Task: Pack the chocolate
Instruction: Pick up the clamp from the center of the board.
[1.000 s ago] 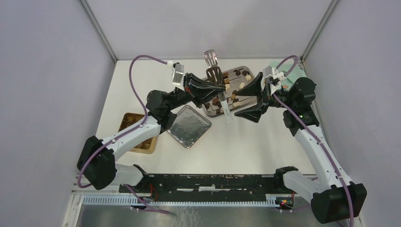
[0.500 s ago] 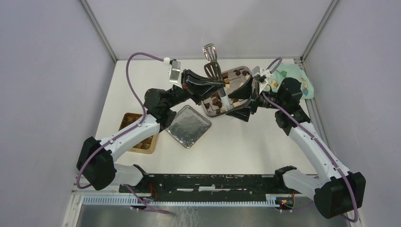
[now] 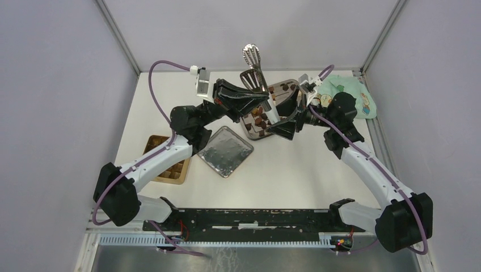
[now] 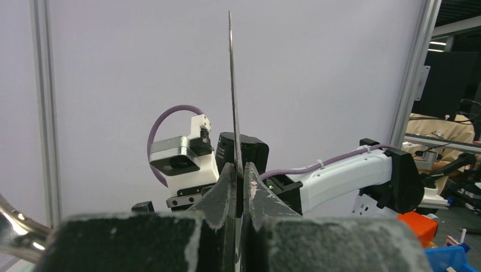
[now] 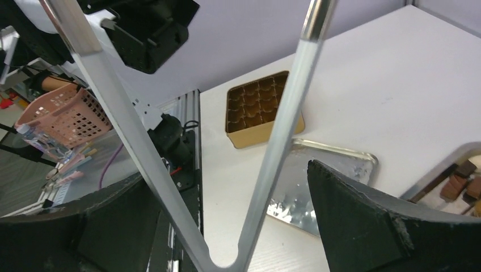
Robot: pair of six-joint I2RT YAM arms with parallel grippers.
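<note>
Left hand [image 4: 238, 170] pinches the long silver tongs [image 3: 253, 56]; right hand [image 5: 227, 187], spread wide, straddles their hinge end. Small brown and cream chocolate pieces [image 3: 258, 116] lie beneath both, in the silver tray [image 3: 283, 81].

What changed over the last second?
The right gripper swung left; its open jaws now straddle the hinge end of the tongs. The left gripper, jaws shut on the tongs throughout, rose slightly, tilting the tongs' heads toward the back wall. The gold tin, silver lid, tray and chocolate stayed put.
</note>
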